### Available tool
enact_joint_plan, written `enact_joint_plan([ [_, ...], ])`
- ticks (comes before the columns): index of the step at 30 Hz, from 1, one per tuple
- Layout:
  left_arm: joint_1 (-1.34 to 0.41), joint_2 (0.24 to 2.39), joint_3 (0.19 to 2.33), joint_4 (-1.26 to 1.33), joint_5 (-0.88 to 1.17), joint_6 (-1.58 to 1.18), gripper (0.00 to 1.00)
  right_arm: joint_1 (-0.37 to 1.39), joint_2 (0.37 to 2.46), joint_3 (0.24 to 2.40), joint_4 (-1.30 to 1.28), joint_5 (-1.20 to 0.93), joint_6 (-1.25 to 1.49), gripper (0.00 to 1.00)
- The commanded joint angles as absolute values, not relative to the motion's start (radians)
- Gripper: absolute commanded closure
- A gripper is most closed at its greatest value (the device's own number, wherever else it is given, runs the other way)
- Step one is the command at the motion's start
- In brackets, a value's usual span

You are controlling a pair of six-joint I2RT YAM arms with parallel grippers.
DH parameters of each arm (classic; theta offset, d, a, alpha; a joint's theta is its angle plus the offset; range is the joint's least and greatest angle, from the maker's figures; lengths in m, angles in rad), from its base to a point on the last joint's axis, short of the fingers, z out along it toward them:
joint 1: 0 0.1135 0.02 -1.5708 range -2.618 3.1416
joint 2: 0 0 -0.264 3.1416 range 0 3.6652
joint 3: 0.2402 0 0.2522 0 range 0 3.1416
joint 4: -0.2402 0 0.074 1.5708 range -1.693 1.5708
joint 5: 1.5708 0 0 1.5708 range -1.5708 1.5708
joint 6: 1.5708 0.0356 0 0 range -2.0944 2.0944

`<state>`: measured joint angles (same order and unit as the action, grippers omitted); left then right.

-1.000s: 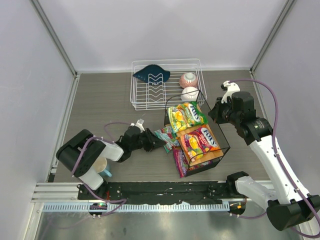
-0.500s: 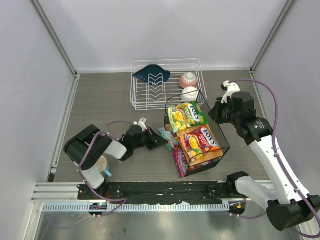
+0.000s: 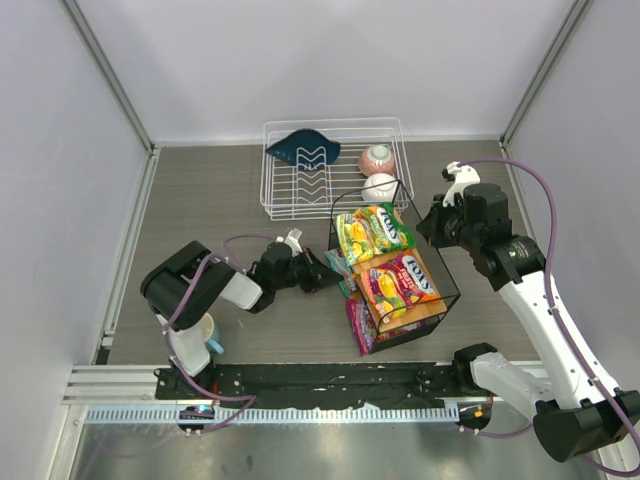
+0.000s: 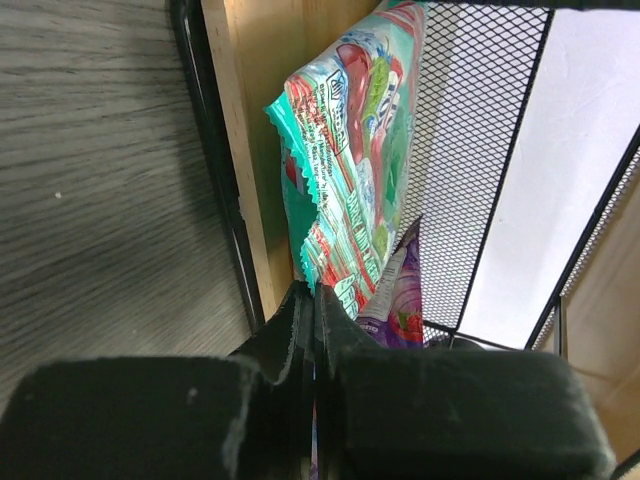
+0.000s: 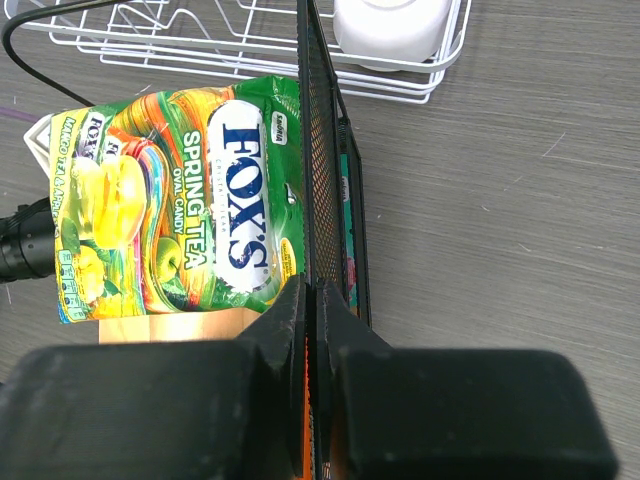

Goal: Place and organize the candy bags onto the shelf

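Observation:
The shelf (image 3: pixel 446 290) is a black wire frame with a tan board. A green bag (image 3: pixel 373 232) and an orange-red bag (image 3: pixel 401 282) lie on top of it. A purple bag (image 3: pixel 359 325) sticks out of its lower level at the front. My left gripper (image 3: pixel 318 272) is shut on the teal bag (image 3: pixel 336 264) at the shelf's left side. In the left wrist view the teal bag (image 4: pixel 345 170) reaches past the black frame over the board (image 4: pixel 250 130), beside the purple bag (image 4: pixel 400 300). My right gripper (image 3: pixel 432 226) is shut on the shelf's mesh side wall (image 5: pixel 320 150), next to the green bag (image 5: pixel 180 210).
A white wire dish rack (image 3: pixel 285 200) stands behind the shelf with a dark blue piece (image 3: pixel 303 147), a pinkish bowl (image 3: pixel 377 158) and a white bowl (image 3: pixel 379 186). A mug (image 3: pixel 205 335) stands by the left arm's base. Walls close in left, right and back.
My left gripper has moved right with the teal bag, which now sits partly inside the shelf's left side. The right arm and the shelf have not moved.

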<state>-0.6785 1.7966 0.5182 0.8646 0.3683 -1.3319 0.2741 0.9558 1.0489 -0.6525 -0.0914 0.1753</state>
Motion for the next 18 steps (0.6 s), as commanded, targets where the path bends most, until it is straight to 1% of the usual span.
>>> enact_joint_plan([
  [1,-0.675,1.827,0.561,0.933,0.402,-1.336,1.00,0.273,0.950,1.046,-0.634,-0.057,0.183,0.99],
  [3,-0.673,1.838,0.566,0.934,0.405,-1.335,0.99,0.273,0.950,1.046,-0.634,-0.055,0.183,0.99],
  [4,-0.675,1.838,0.568,0.934,0.405,-1.333,0.91,0.273,0.948,1.046,-0.634,-0.055,0.180,0.99],
  [6,-0.673,1.838,0.565,0.931,0.403,-1.333,0.79,0.272,0.950,1.046,-0.634,-0.055,0.181,0.99],
  [7,-0.673,1.838,0.561,0.931,0.403,-1.332,0.65,0.273,0.948,1.048,-0.634,-0.055,0.179,0.99],
  [9,-0.672,1.825,0.548,0.931,0.390,-1.328,0.48,0.273,0.950,1.048,-0.634,-0.057,0.179,0.99],
  [10,-0.669,1.821,0.545,0.931,0.385,-1.324,0.34,0.273,0.951,1.048,-0.634,-0.057,0.179,0.99],
  [12,-0.664,1.807,0.538,0.917,0.387,-1.319,0.24,0.272,0.953,1.048,-0.634,-0.057,0.178,0.99],
  [13,-0.661,1.802,0.534,0.914,0.388,-1.318,0.17,0.273,0.951,1.048,-0.634,-0.057,0.176,0.99],
  [18,-0.647,1.778,0.499,0.914,0.396,-1.315,0.14,0.273,0.948,1.048,-0.635,-0.051,0.176,0.99],
])
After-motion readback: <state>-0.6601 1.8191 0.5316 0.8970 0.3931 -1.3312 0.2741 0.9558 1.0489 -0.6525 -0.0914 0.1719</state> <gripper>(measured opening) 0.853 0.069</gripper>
